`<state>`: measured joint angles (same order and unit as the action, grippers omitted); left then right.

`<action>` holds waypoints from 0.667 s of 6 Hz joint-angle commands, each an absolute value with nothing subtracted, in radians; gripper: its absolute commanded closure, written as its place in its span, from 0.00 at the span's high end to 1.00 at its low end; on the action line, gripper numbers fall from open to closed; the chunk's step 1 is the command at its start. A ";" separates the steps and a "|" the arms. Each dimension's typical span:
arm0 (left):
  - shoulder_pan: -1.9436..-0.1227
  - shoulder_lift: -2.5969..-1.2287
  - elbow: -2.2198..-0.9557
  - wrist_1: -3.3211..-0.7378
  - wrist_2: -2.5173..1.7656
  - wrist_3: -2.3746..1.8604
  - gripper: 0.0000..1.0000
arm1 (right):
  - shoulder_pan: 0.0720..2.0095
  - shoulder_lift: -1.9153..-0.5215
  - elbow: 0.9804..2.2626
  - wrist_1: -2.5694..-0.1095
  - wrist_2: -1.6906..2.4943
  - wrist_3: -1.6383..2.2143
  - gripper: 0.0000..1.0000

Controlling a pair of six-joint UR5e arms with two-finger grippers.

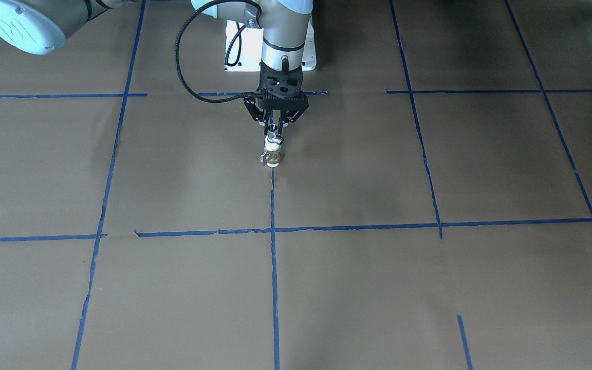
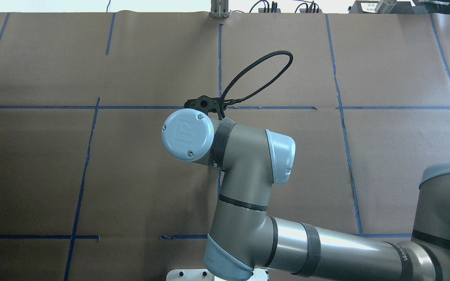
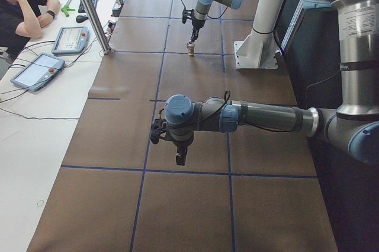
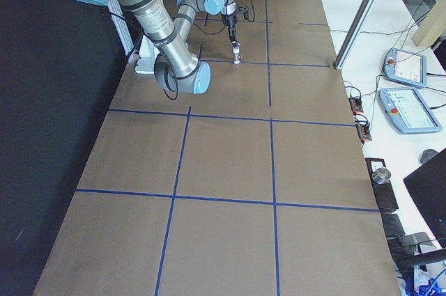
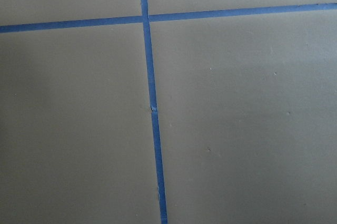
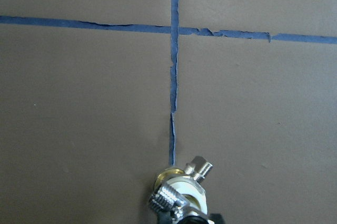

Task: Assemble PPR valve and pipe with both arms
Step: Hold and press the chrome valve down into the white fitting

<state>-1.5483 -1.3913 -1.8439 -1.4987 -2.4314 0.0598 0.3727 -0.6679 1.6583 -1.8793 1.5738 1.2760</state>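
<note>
The PPR valve (image 1: 272, 153) stands upright on a blue tape line at mid-table, with a white ring, a brass base and a small grey side lever. It also shows in the right wrist view (image 6: 181, 195) and both side views (image 3: 190, 47) (image 4: 237, 52). My right gripper (image 1: 274, 126) points straight down and is shut on its chrome top end. I cannot tell the pipe apart from that chrome top. My left gripper (image 3: 180, 158) hangs over bare table, far from the valve. I cannot tell whether it is open or shut. The left wrist view shows only paper and tape.
Brown paper with a blue tape grid (image 1: 274, 231) covers the table. The white pedestal base (image 1: 234, 51) stands behind the right gripper. A metal post (image 3: 89, 9), teach pendants (image 3: 35, 69) and a seated operator (image 3: 18, 9) are along the far side.
</note>
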 commanded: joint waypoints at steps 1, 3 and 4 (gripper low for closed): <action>-1.549 -1.391 -1.845 -1.499 -2.431 0.060 1.00 | 0.373 -0.672 1.658 -1.879 1.574 1.276 0.96; -1.549 -1.391 -1.845 -1.499 -2.431 0.060 1.00 | 0.373 -0.672 1.660 -1.879 1.574 1.276 0.97; -1.549 -1.391 -1.845 -1.499 -2.431 0.060 1.00 | 0.380 -0.669 1.675 -1.879 1.580 1.263 0.99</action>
<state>-1.5493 -1.3913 -1.8453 -1.4987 -2.4314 0.0598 0.3752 -0.6709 1.6642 -1.8791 1.5757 1.2722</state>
